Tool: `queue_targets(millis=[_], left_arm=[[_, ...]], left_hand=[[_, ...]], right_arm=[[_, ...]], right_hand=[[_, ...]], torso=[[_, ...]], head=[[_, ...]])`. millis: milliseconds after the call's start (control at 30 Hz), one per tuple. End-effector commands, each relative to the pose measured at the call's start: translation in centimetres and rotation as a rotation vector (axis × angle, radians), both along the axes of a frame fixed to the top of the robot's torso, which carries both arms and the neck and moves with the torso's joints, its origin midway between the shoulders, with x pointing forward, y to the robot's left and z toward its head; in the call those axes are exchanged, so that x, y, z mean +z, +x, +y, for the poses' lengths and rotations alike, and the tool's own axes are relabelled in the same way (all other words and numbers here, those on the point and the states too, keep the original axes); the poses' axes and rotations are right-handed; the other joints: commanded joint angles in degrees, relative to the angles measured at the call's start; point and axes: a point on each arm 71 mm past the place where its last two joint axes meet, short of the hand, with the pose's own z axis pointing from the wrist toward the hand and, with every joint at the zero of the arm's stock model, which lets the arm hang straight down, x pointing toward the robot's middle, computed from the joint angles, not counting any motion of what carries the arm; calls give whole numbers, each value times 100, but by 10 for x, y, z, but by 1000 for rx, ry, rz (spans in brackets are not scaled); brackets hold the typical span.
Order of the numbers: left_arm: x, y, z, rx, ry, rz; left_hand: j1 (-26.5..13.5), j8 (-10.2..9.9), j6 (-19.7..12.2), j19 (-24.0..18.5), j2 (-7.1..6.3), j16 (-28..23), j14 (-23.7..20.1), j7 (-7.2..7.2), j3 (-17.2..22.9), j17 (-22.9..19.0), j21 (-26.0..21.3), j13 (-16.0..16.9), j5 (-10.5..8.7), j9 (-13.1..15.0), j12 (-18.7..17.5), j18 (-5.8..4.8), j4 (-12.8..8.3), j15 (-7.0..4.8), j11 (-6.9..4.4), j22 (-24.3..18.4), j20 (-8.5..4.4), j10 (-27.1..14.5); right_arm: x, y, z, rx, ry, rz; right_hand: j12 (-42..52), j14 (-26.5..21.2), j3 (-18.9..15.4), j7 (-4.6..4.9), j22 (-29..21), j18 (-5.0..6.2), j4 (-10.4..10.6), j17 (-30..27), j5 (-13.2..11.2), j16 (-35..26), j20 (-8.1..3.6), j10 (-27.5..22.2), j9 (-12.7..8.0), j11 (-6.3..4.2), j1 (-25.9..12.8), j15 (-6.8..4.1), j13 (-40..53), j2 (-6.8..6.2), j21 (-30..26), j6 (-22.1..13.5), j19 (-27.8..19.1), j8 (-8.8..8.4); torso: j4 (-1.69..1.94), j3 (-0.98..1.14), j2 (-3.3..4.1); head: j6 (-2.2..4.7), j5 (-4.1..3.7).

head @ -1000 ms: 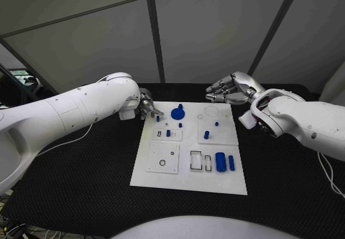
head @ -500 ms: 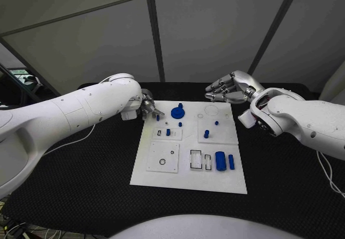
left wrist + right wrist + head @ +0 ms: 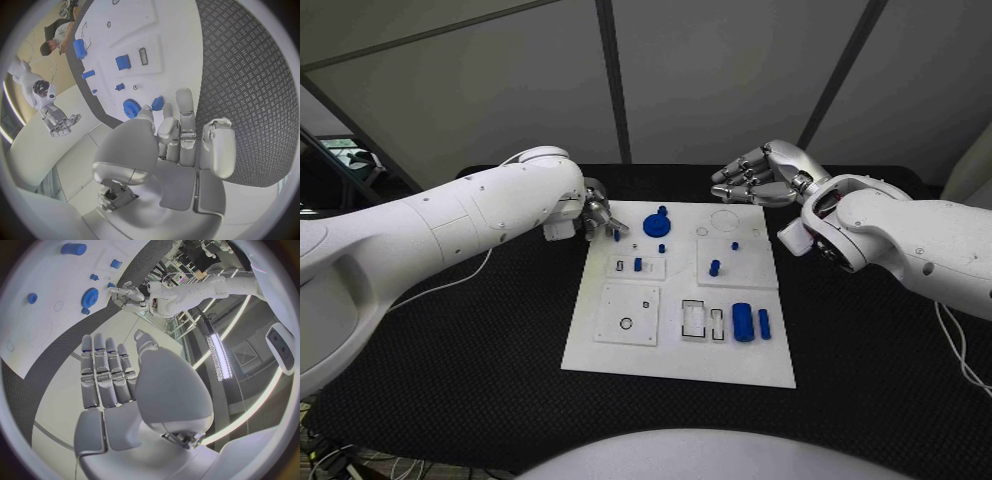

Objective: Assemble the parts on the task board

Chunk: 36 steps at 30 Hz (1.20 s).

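At the far left corner of the white task board [image 3: 678, 375], the left hand [image 3: 596, 217] hovers over a small blue part [image 3: 617, 236]. The right hand [image 3: 759, 177] hovers beyond the board's far edge, fingers apart, holding nothing. A blue gear [image 3: 656, 226] lies just beside that part.

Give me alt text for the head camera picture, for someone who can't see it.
A white task board lies on a black table with small blue parts, including a blue gear, on it. The left hand hovers over a small blue part at the board's far left corner; the right hand hovers empty beyond its far edge.
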Motion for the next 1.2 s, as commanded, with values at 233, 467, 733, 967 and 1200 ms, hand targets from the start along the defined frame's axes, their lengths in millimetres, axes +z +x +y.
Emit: queue_targets(millis=[233,467,733,967,1200], left_arm=[[-2,-3,-2,8,-85,74],[-2,-4,0,21,-118,93],[-1,-6,6,39,-133,83],[4,-14,13,44,-155,48],[9,-26,15,35,-177,17]], left_hand=[[821,-91,-43,18,299,-26,-44,-58,665,76,-24,15,-35,-6,-59,-30,-336,-46,-83,508,-14,-43],[988,-141,-101,2,207,-79,-56,-22,1872,154,-41,-21,-625,56,-130,-29,-517,-19,-60,529,-11,-70],[542,-112,-109,-1,-221,-123,-41,-14,2919,224,-62,-62,-693,173,-172,-27,-602,-20,-41,553,5,-72],[375,-85,-103,0,-354,-94,-14,-16,3260,272,-72,-73,-691,226,-182,-25,-689,-23,-51,561,3,-61],[295,-64,-89,6,-446,-41,20,-28,3445,317,-73,-102,-689,259,-201,-26,-760,-32,-63,572,-4,-55]], right_arm=[[1,0,1,8,3,3],[0,3,-2,-2,3,9],[-1,4,-3,-5,3,10],[-1,4,-5,-8,3,10],[-1,4,-6,-10,3,11]], right_hand=[[-29,-46,-17,21,-10,15,-5,-14,47,-15,43,-31,-3,3,5,4,-7,71,-44,-24,-5,4],[-28,-46,-17,21,-12,16,-4,-18,52,-15,43,-31,-3,2,3,4,-7,75,-46,-24,-4,5],[-27,-45,-17,20,-14,16,-4,-22,61,-14,43,-30,-3,2,2,4,-6,78,-50,-24,-2,6],[-27,-45,-17,20,-14,16,-4,-22,61,-14,43,-30,-3,2,2,4,-6,78,-50,-24,-2,6],[-25,-45,-18,20,-16,16,-3,-25,65,-14,44,-30,-3,2,0,4,-6,79,-53,-25,-1,6]], torso=[[2,-4,-1],[1,-4,-3],[6,1,-7],[8,3,-14],[15,3,-18]], head=[[-19,-3],[-43,12],[-54,21],[-61,32],[-70,42]])
